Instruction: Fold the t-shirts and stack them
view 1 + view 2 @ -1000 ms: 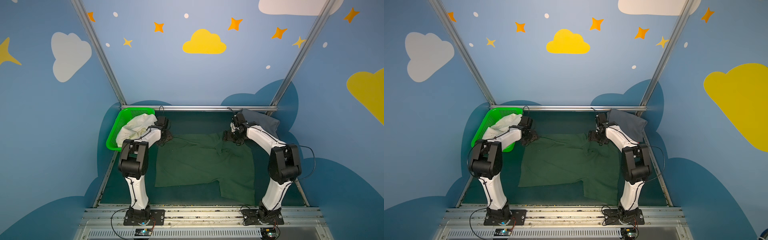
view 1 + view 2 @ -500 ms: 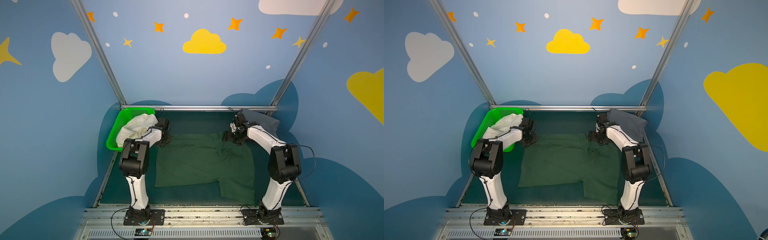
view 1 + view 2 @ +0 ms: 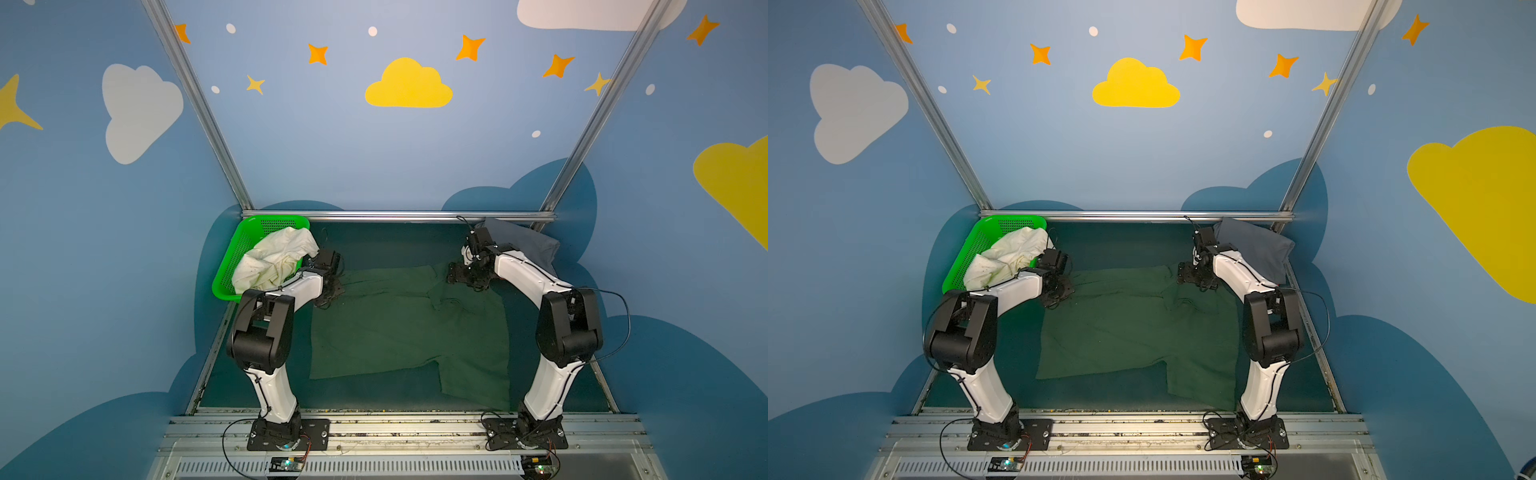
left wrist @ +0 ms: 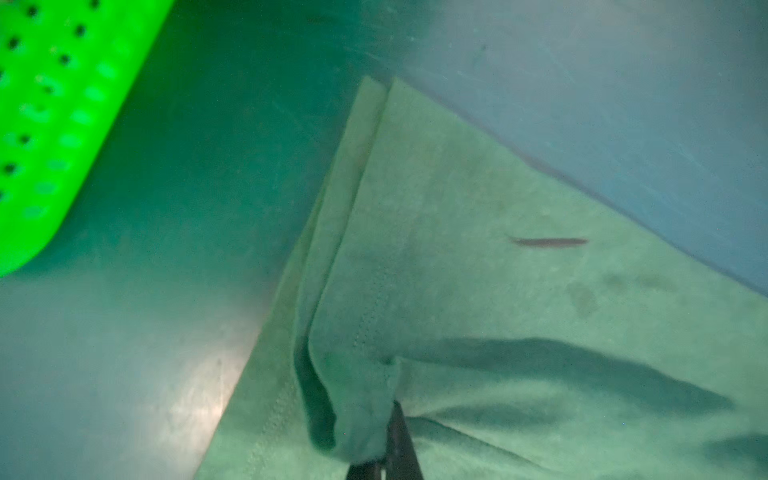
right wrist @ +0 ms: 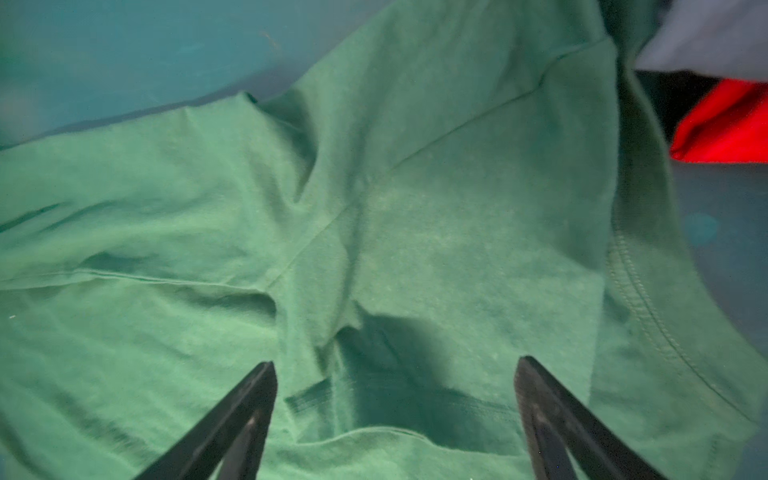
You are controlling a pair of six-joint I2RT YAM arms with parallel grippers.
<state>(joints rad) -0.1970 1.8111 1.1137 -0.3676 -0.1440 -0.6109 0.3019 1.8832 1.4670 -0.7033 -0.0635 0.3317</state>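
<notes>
The dark green t-shirt [image 3: 409, 328] [image 3: 1138, 328] lies spread on the mat in both top views. My left gripper [image 3: 332, 291] [image 3: 1061, 291] is at its far left corner. In the left wrist view that gripper [image 4: 384, 459] is shut on a pinched fold of the green t-shirt [image 4: 478, 270]. My right gripper [image 3: 461, 278] [image 3: 1192, 276] hovers low over the shirt's far right part. In the right wrist view it [image 5: 395, 365] stands open over rumpled green cloth [image 5: 415, 208], holding nothing. A cream-white t-shirt [image 3: 274, 262] fills the basket. A grey t-shirt [image 3: 523, 245] [image 5: 706, 37] lies on a red one [image 5: 723, 124].
The bright green basket [image 3: 232, 257] [image 4: 50, 124] stands at the far left corner, close to my left gripper. The grey and red shirts sit in the far right corner behind my right arm. A metal rail [image 3: 399, 216] bounds the back of the teal mat [image 3: 374, 245].
My left gripper has gone from open to shut, pinching the green shirt's far left edge. The right arm and its open jaws have stayed put.
</notes>
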